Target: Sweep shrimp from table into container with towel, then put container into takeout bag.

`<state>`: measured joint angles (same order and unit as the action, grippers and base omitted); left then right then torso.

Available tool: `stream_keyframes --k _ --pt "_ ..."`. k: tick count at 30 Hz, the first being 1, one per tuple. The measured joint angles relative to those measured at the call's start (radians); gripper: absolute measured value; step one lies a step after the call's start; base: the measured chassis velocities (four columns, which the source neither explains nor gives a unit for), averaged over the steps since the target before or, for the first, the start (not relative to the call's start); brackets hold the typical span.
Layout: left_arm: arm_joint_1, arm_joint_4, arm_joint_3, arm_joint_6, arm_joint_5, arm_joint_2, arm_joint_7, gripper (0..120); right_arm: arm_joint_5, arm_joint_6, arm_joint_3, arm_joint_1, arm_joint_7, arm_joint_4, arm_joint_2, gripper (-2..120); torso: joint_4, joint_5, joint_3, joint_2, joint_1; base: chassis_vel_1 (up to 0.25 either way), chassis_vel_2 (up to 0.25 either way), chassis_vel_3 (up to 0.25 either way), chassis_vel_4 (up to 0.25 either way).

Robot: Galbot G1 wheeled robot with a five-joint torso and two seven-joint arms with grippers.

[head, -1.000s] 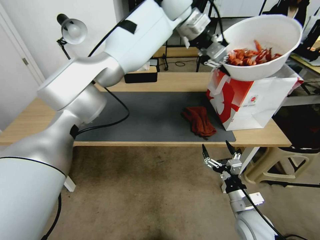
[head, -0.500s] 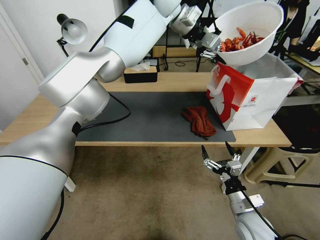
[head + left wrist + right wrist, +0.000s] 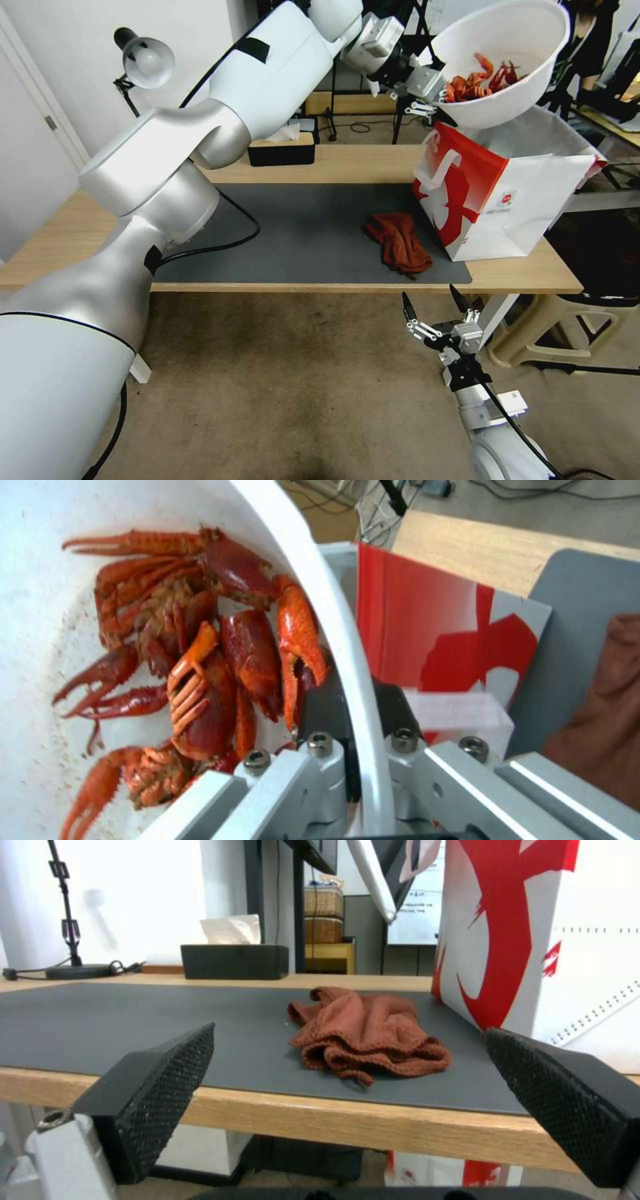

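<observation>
My left gripper [image 3: 437, 93] is shut on the rim of the white container [image 3: 527, 100], held tilted in the air above the open top of the red and white takeout bag [image 3: 493, 200]. The shrimp [image 3: 480, 80] lie heaped inside the container by the gripper; in the left wrist view the shrimp [image 3: 200, 665] crowd against the container rim [image 3: 340, 645], one jaw on each side of that rim, with the bag [image 3: 433, 640] below. The rust-brown towel [image 3: 398, 241] lies crumpled on the dark mat [image 3: 300, 233]. My right gripper [image 3: 433, 310] hangs open just in front of the table's front edge [image 3: 320, 288], facing the towel [image 3: 367, 1037].
A black tissue box [image 3: 281, 148] and a desk lamp [image 3: 147, 63] stand at the table's back left. A beige stool [image 3: 560, 327] sits under the table's right end. Stands and cables crowd the floor behind the table.
The left arm has carried the container up and leftward from a second ago, then barely shifted it in the last half second. The right gripper has hardly moved.
</observation>
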<state>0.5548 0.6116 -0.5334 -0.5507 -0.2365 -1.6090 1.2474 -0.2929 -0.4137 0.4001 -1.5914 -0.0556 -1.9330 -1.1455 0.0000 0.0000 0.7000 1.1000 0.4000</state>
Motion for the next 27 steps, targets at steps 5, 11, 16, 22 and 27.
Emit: stream_keyframes --k 5,11,16,22,27 --pt "-0.019 0.025 -0.039 0.000 -0.023 0.000 -0.034 0 0.003 -0.001 -0.003 0.002 0.001 0.003 -0.004 100 0.0001 0.0000 0.000 0.000 0.000 0.000 0.000 0.000 0.000" --pt "-0.027 0.041 -0.065 0.000 -0.041 0.000 -0.059 0 0.012 -0.001 -0.016 0.009 0.001 0.005 -0.010 100 -0.0001 0.0001 0.000 0.000 0.000 0.000 0.000 0.000 0.000" --pt "-0.027 0.050 -0.086 0.000 -0.062 0.001 -0.096 0 0.017 0.003 -0.024 0.016 0.000 0.005 -0.014 100 0.0001 0.0000 0.000 0.000 0.000 0.000 0.000 0.000 0.000" --pt "-0.026 0.055 -0.093 -0.002 -0.064 0.001 -0.136 0 0.020 0.006 -0.026 0.018 -0.001 0.005 -0.016 100 0.0001 0.0000 0.000 0.000 0.000 0.000 0.000 0.000 0.000" --pt "-0.031 0.068 -0.112 -0.005 -0.069 0.001 -0.181 0 0.024 0.006 -0.027 0.017 -0.001 0.004 -0.019 100 0.0000 0.0000 0.000 0.000 0.000 0.000 0.000 0.000 0.000"
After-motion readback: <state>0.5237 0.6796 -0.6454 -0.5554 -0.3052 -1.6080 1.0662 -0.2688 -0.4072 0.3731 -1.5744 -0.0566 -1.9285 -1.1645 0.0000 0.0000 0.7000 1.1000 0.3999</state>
